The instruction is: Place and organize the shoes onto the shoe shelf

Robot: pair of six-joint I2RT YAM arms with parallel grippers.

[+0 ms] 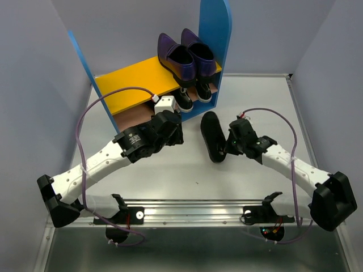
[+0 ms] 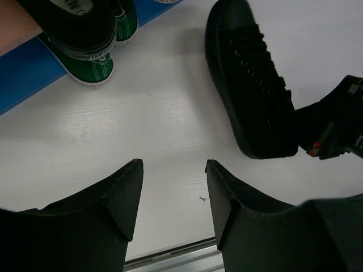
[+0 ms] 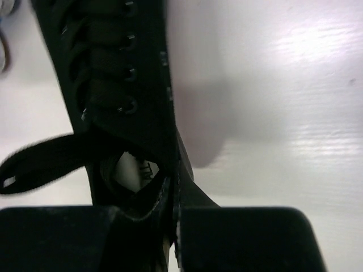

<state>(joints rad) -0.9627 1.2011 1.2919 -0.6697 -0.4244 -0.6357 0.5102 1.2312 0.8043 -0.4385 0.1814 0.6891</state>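
The shoe shelf [image 1: 133,76] stands at the back, with blue side panels and a yellow top board. A pair of glossy purple loafers [image 1: 184,54] sits on the top board's right end. A pair of green sneakers [image 1: 193,96] sits on the lower board at the right, and their ends show in the left wrist view [image 2: 93,68]. A black lace-up sneaker [image 1: 211,135] lies in front of the shelf. My right gripper [image 1: 231,144] is shut on its collar edge [image 3: 125,68]. My left gripper [image 1: 174,133] is open and empty, left of that shoe [image 2: 249,85].
The shelf's right blue panel [image 1: 214,39] rises just behind the black sneaker. A purple cable [image 1: 85,113] loops over the left arm, and another [image 1: 283,122] loops over the right arm. A metal rail [image 1: 193,207] runs along the near edge. Grey walls enclose the table.
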